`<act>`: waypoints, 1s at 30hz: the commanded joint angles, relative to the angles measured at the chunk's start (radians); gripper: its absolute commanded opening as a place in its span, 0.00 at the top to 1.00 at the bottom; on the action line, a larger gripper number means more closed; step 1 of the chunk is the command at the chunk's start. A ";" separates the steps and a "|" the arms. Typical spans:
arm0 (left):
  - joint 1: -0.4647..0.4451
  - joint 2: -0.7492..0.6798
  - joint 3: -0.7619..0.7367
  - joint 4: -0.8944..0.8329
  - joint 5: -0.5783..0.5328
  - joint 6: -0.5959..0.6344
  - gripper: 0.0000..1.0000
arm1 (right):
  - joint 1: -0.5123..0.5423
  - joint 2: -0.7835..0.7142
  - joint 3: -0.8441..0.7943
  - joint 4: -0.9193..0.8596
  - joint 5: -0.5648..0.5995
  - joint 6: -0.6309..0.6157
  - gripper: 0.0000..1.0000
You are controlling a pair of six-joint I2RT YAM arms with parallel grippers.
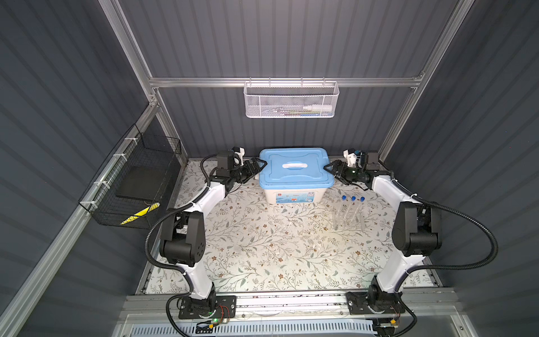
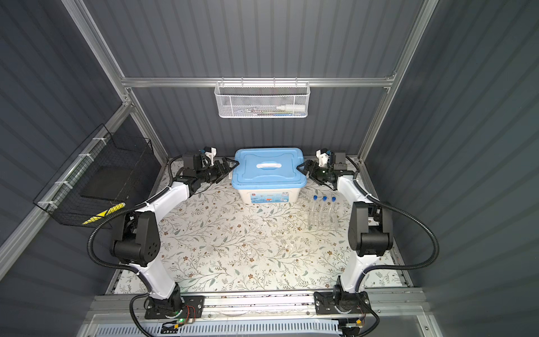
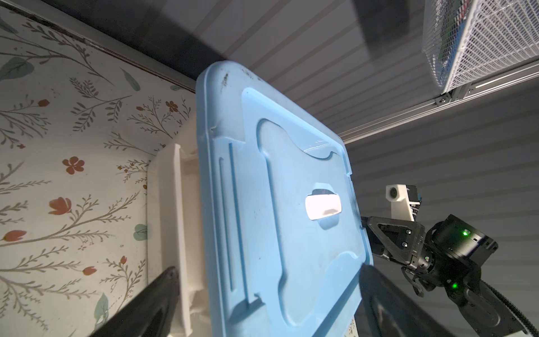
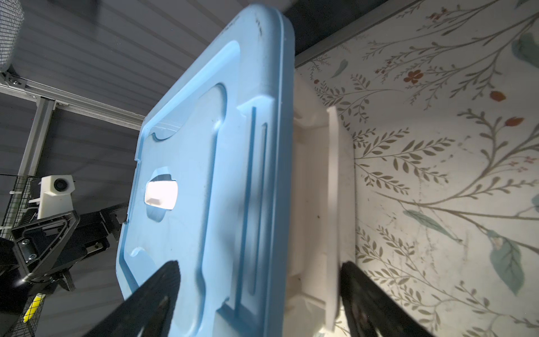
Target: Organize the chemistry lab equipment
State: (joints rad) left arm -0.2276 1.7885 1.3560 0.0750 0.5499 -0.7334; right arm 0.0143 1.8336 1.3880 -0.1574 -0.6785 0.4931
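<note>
Enclosed robot lab cell, grey panel walls (image 1: 277, 38), aluminium frame (image 1: 204, 82), floral tabletop (image 1: 262, 256)

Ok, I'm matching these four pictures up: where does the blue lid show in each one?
Top view: blue lid near the middle.
Top view: dead centre.
Left wrist: fills the middle.
Right wrist: middle, leaning left.
Shared landmark: its white handle.

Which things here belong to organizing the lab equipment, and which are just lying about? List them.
Belongs to the job:
- three blue-capped test tubes
- clear tube rack, holding them upright
- cream plastic box with its blue lid on

Just there:
- white mesh basket, hung at the back
- black wire basket, hung at the left
</note>
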 commanded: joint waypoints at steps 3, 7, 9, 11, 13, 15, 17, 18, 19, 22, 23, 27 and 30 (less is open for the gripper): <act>-0.033 -0.035 0.046 -0.001 0.027 0.012 0.03 | 0.021 -0.050 0.036 -0.001 -0.038 -0.016 0.13; -0.045 -0.031 0.049 -0.016 0.020 0.025 0.03 | 0.024 -0.055 0.044 -0.014 -0.034 -0.025 0.13; -0.053 -0.028 0.090 -0.027 0.016 0.032 0.03 | 0.027 -0.057 0.046 -0.016 -0.031 -0.027 0.13; -0.060 -0.024 0.093 -0.032 0.014 0.039 0.03 | 0.029 -0.059 0.049 -0.017 -0.028 -0.027 0.13; -0.063 -0.016 0.096 -0.033 0.012 0.039 0.03 | 0.030 -0.060 0.055 -0.022 -0.027 -0.031 0.13; -0.064 -0.005 0.096 -0.032 0.012 0.039 0.03 | 0.032 -0.057 0.062 -0.030 -0.024 -0.034 0.13; -0.064 0.005 0.098 -0.033 0.012 0.039 0.03 | 0.033 -0.056 0.066 -0.036 -0.019 -0.039 0.13; -0.064 0.008 0.098 -0.033 0.011 0.039 0.03 | 0.033 -0.057 0.066 -0.040 -0.018 -0.041 0.13; -0.064 0.011 0.098 -0.034 0.011 0.038 0.03 | 0.033 -0.054 0.066 -0.044 -0.013 -0.043 0.13; -0.064 -0.009 0.105 -0.054 -0.002 0.056 0.03 | 0.034 -0.055 0.067 -0.057 0.001 -0.053 0.13; -0.064 -0.022 0.107 -0.065 -0.010 0.065 0.03 | 0.033 -0.056 0.067 -0.058 0.005 -0.056 0.13; -0.061 -0.072 0.120 -0.121 -0.065 0.105 0.02 | 0.033 -0.053 0.074 -0.060 0.004 -0.054 0.13; -0.045 -0.104 0.109 -0.153 -0.104 0.114 0.01 | 0.034 -0.056 0.080 -0.063 0.010 -0.056 0.13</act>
State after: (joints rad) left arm -0.2852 1.7523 1.4364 -0.0292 0.4904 -0.6624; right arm 0.0429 1.7996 1.4361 -0.2085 -0.6727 0.4545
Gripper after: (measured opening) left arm 0.988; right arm 0.872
